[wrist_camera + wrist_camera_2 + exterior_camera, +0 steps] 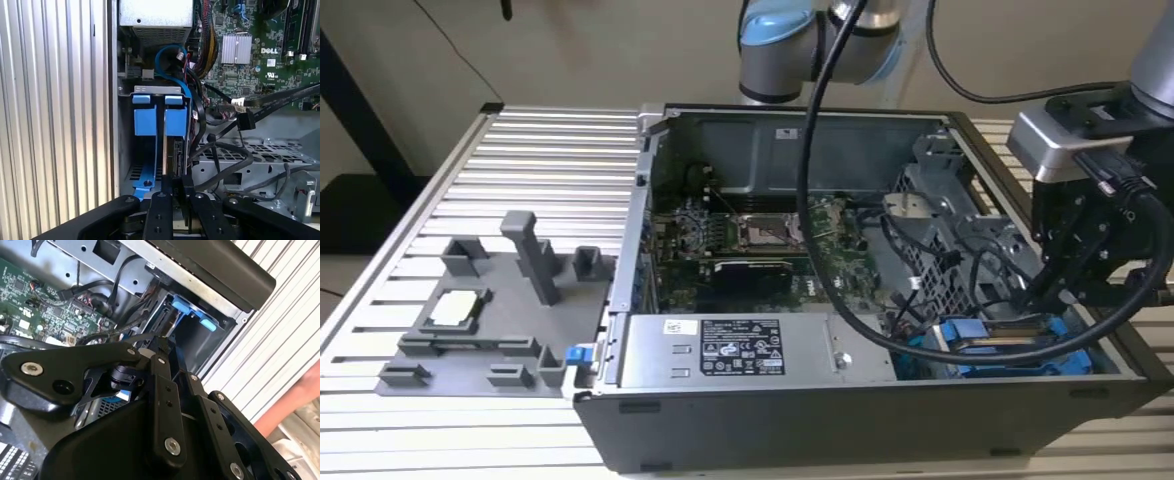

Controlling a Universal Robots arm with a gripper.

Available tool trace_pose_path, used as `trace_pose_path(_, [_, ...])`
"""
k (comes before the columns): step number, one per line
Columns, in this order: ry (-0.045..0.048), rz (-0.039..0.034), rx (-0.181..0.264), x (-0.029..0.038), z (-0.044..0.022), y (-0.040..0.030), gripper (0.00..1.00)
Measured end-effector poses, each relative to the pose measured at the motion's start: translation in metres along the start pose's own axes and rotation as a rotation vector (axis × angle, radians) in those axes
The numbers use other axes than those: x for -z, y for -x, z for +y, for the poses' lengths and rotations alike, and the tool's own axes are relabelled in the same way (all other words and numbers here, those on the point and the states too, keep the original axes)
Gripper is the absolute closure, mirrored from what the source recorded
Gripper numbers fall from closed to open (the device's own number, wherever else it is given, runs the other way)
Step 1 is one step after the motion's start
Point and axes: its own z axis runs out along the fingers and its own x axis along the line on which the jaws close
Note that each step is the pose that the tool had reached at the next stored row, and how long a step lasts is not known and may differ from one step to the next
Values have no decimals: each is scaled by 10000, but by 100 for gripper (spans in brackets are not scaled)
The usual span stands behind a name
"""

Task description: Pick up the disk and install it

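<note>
The disk [177, 155] stands on edge in the drive bay at the front corner of the open computer case [854, 420], on the exterior view's right. Its blue carrier frame [146, 184] shows beside it. My gripper [177, 177] reaches down into the bay and looks shut on the disk's upper edge. In the exterior view the gripper [1034, 300] hangs just over the disk [1001, 340], among blue frames. Two blue carrier tabs [160, 120] sit at the bay's far end. The second wrist view shows the gripper [167, 352] near a blue tab [192, 312].
Black cables [225, 165] crowd the cage beside the bay. A grey metal box [734, 350] with a sticker lies along the case front, the motherboard [747, 235] behind it. A grey fixture [480, 320] stands on the slatted table [520, 150]. A hand [300, 395] is nearby.
</note>
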Motion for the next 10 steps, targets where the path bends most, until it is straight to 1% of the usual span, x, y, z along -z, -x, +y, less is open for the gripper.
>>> trace_pose_path(4, [334,-5,2,-30,-92,-1,81])
trace_pose_path(9, [874,-15,6,-59,-209,-3,81])
trace_pose_path(10, [965,-18,6,-66,-234,-4,81])
